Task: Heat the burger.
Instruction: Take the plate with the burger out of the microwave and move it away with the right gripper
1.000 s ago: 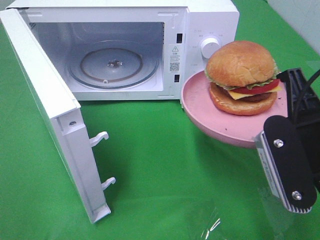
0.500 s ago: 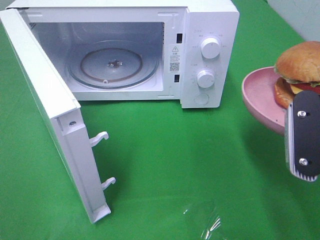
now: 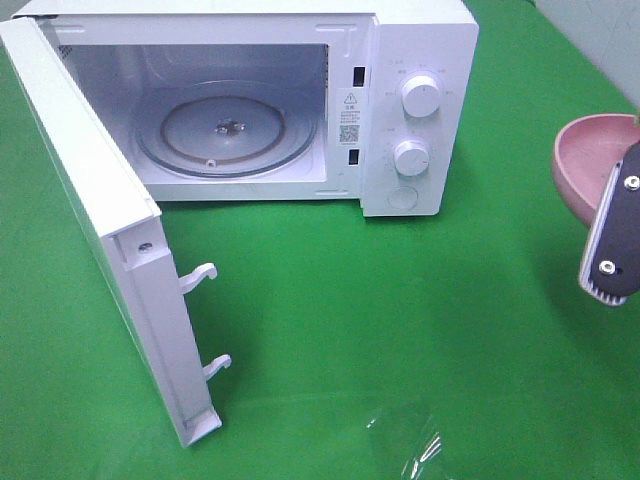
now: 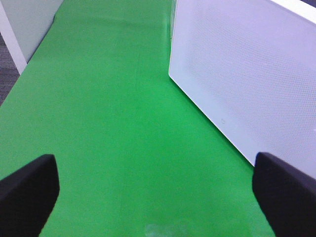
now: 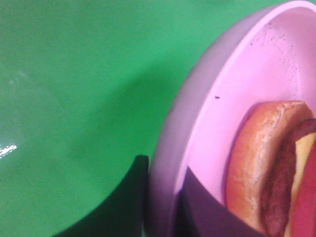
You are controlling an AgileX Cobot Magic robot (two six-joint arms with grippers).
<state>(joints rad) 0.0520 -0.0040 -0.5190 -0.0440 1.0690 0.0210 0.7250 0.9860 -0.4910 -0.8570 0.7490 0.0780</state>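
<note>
The burger [image 5: 256, 163] lies on a pink plate [image 5: 232, 98] in the right wrist view, showing its golden bun, dark patty and yellow cheese. My right gripper [image 5: 165, 207] is shut on the plate's rim, one finger outside it and one inside. In the exterior view only part of the pink plate [image 3: 588, 160] shows at the right edge, held above the cloth, with the right gripper [image 3: 612, 238] in front of it; the burger lies beyond that edge. My left gripper [image 4: 158, 197] is open, its black fingertips [image 4: 27, 192] wide apart over bare green cloth.
A white microwave [image 3: 420, 60] stands at the back with its door [image 3: 100, 220] swung open toward the front left and a glass turntable [image 3: 222, 130] inside. The door's outer face [image 4: 247, 74] fills the left wrist view's side. Green cloth [image 3: 400, 330] covers the table.
My right gripper has carried the plate with the burger to the right, away from the microwave's front. The burger has left the exterior view. The left gripper has not changed.
</note>
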